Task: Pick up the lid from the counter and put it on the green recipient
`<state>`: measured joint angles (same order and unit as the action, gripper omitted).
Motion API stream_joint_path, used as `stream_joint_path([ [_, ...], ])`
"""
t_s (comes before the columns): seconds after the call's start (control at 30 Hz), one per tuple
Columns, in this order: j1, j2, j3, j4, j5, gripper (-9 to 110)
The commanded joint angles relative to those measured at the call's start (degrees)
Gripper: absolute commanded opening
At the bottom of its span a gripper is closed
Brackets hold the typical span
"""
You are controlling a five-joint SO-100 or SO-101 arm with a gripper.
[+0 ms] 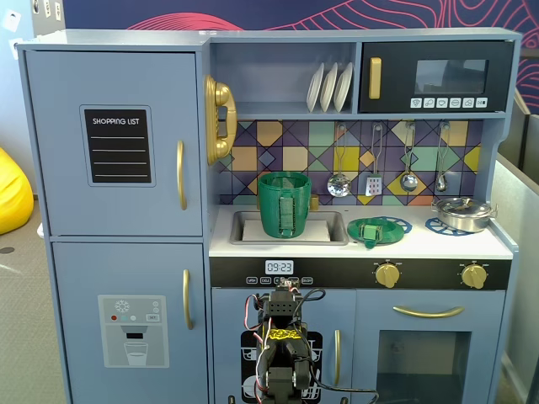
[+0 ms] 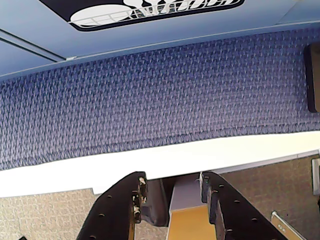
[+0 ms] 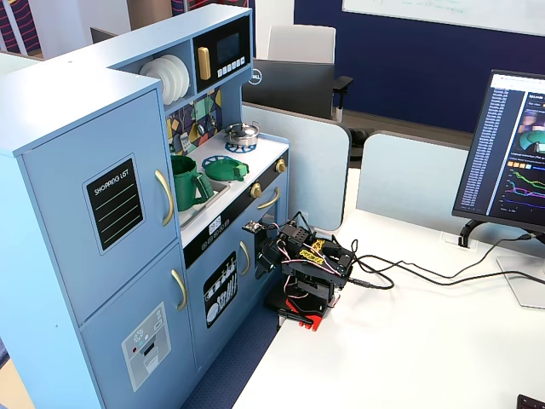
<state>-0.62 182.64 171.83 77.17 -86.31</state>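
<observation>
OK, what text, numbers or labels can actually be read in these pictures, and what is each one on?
"SHOPPING LIST": black chalkboard panel on the fridge door, also in another fixed view.
"09:23": clock display under the sink.
"DELL": round logo on the monitor back behind the play kitchen.
Too small or blurred: microwave buttons, buttons under the clock, monitor screen text, yellow label on the arm.

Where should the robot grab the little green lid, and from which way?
Grab the green lid by the raised handle in its middle, coming down from above. It lies nearly flat on a blue burner disc, so its thin rim looks harder to pinch. The pincer is open.
</observation>
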Motion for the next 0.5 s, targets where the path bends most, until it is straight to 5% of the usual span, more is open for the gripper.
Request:
stream_joint_path([
  [0.0, 2.81, -0.53, -0.09, 10.63, -0.62, 4],
  [0.37, 3.34, -0.53, -0.09, 10.46, -1.67, 0],
  [0.47, 7.38, -0.62, -1.58, 2.55, -1.23, 0],
])
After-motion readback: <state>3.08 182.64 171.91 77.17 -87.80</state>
